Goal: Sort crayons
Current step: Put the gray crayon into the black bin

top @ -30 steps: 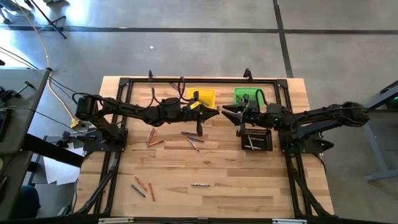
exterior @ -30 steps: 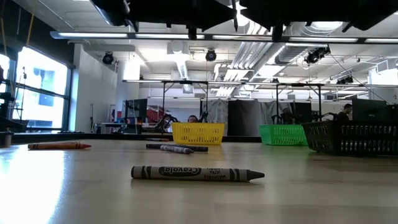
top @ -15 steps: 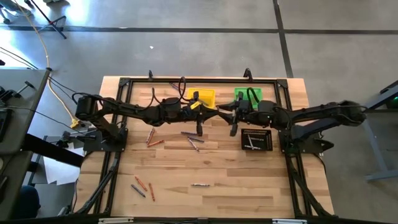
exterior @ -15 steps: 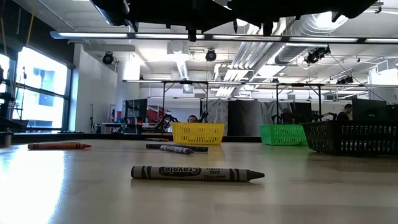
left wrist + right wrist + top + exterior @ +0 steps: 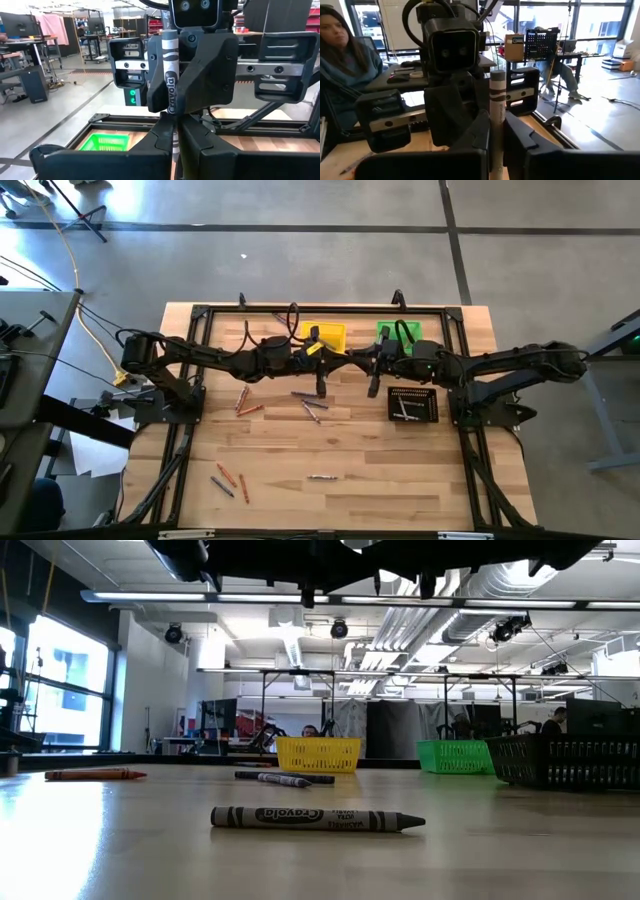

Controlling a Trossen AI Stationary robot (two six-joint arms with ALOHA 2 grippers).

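While crayons (image 5: 402, 409) lie in the black tray (image 5: 432, 416), bins sit behind.

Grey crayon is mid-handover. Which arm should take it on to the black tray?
Right. The left gripper and right gripper both pinch the grey crayon, and the black tray lies under the right arm.

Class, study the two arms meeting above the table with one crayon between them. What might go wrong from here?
1. The grey crayon stands in the left claw with the right claw right at it. If one lets go too soon, it may fall onto the table, missing the bins.
2. The claws are very close together, so they may bump, or snap the crayon if both pull.
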